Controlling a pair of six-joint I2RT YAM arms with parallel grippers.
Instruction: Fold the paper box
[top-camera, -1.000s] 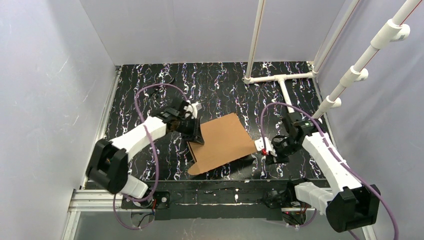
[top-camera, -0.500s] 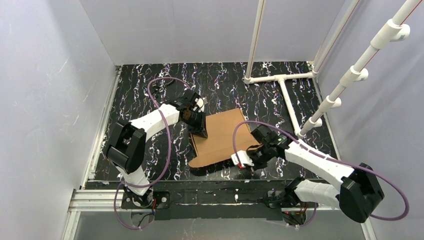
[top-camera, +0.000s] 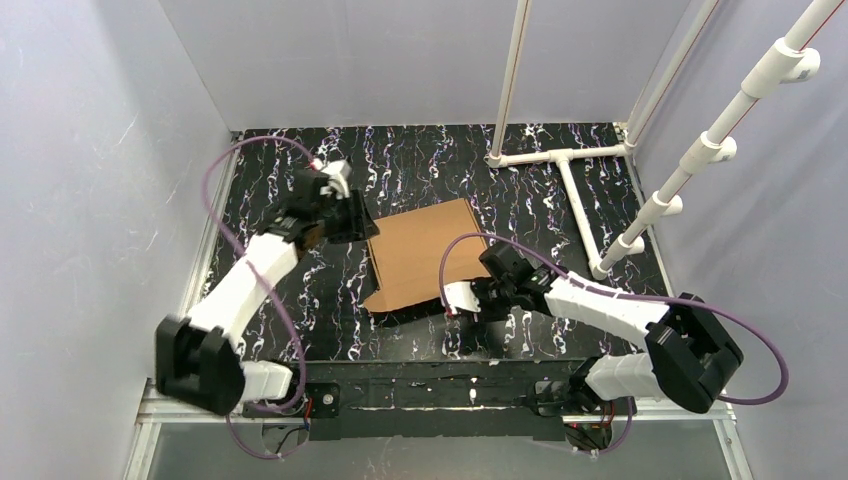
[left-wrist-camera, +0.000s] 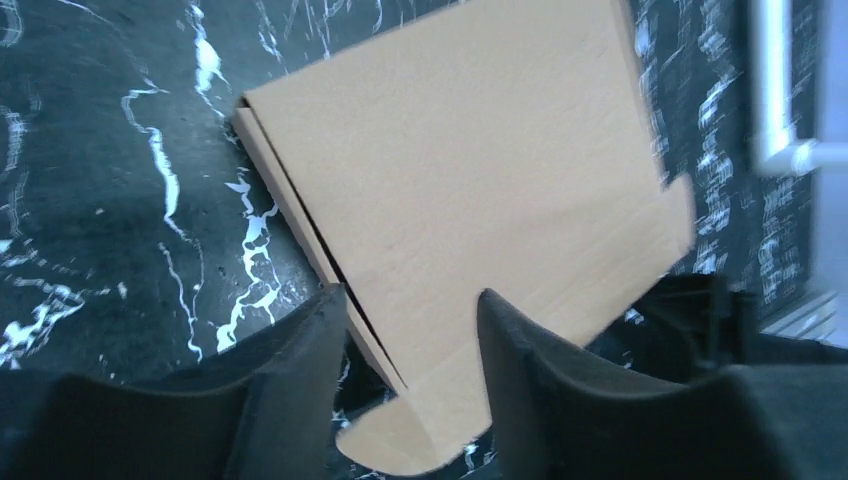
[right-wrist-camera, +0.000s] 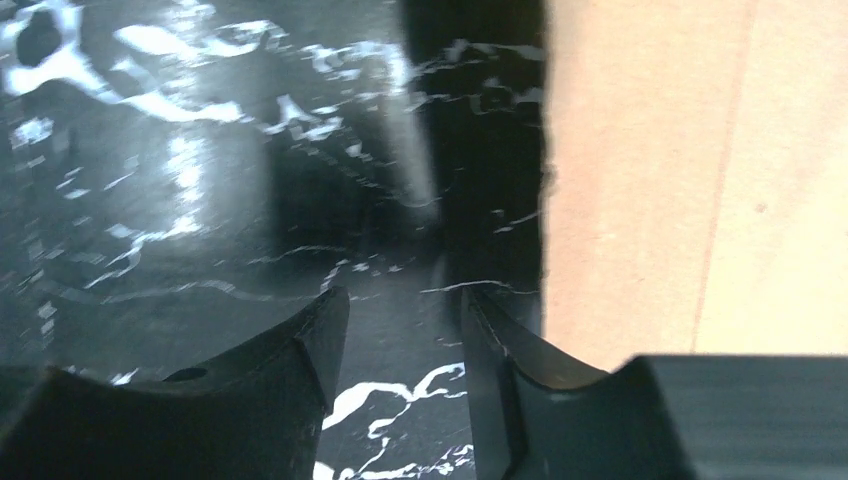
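The paper box (top-camera: 420, 255) lies folded flat on the black marbled table, a brown cardboard slab with a rounded tab at its near left corner. My left gripper (top-camera: 360, 222) hovers at the box's left edge, open. In the left wrist view that edge of the box (left-wrist-camera: 470, 170) and the tab run between the spread fingers (left-wrist-camera: 300, 380), and nothing is gripped. My right gripper (top-camera: 458, 300) sits at the box's near right corner, open. Its view shows only table between the fingertips (right-wrist-camera: 325, 330), with the cardboard (right-wrist-camera: 690, 180) just to the right.
A white pipe frame (top-camera: 560, 156) lies on the table at the back right, with uprights rising from it. It also shows as a pipe (left-wrist-camera: 775, 90) in the left wrist view. Grey walls close in the table on three sides.
Both grippers have opened. The left one let go of the box's left edge and drew back to the far left. The right arm swung left along the near edge. The box shifted slightly left.
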